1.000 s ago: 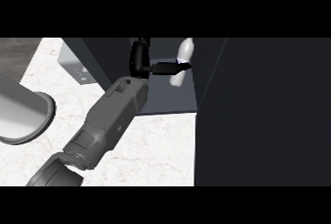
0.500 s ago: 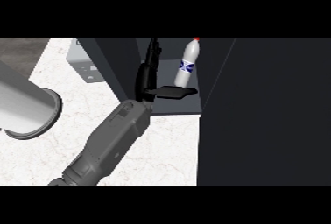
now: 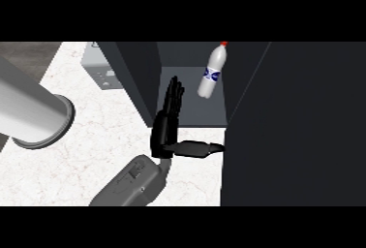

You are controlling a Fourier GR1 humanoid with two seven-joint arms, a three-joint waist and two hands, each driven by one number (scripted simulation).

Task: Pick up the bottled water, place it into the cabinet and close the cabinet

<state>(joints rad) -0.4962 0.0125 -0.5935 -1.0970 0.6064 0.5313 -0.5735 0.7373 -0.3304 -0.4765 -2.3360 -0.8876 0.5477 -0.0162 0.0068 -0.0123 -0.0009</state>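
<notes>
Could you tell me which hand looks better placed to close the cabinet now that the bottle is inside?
Probably the left hand: it is open at the cabinet mouth, just short of the bottled water standing inside. No other forearm is in view.

The bottled water (image 3: 211, 72) stands inside the cabinet (image 3: 193, 104), toward the far end of its grey floor and near the right wall; it is clear with a red cap and a blue-and-white label, leaning slightly, cap toward the far right; nothing grips it; the cabinet is dark-walled and open, its dark door (image 3: 293, 126) standing at the right.
</notes>
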